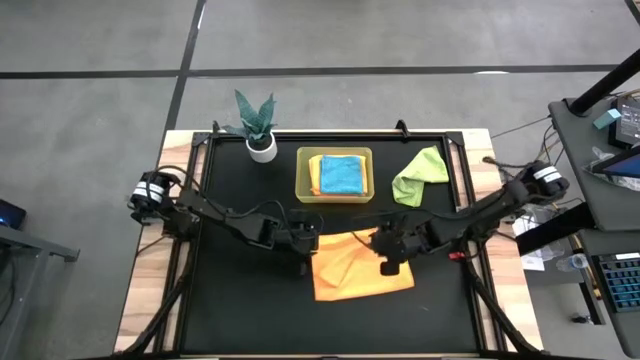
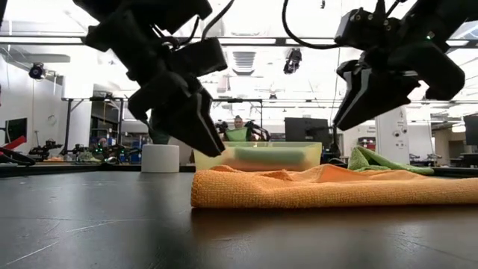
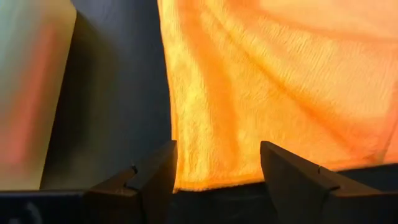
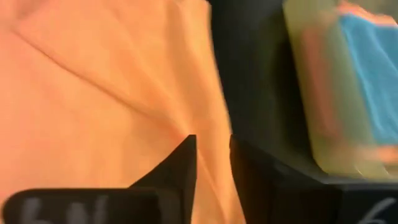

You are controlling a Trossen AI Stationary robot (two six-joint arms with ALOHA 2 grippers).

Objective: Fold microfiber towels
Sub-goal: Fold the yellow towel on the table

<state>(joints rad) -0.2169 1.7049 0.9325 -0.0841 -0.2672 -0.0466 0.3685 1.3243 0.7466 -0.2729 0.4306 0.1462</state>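
An orange-yellow towel (image 1: 360,268) lies on the black table top, doubled over, with a rounded fold at its left end (image 2: 196,190). My left gripper (image 1: 306,244) hangs open just above that left end, touching nothing; the towel's edge (image 3: 214,180) shows beyond the gap between its fingers. My right gripper (image 1: 389,262) hovers higher over the towel's far right part (image 2: 349,119), its fingers only a narrow gap apart (image 4: 212,168), with nothing between them. A teal blue towel (image 1: 342,175) lies folded in the bin. A lime green towel (image 1: 420,178) lies crumpled at the far right.
The translucent yellow-green bin (image 1: 303,178) stands at the far middle of the table, just beyond the orange towel. A small potted plant (image 1: 260,128) stands at the far left. Bare black table shows near the front edge (image 1: 250,310).
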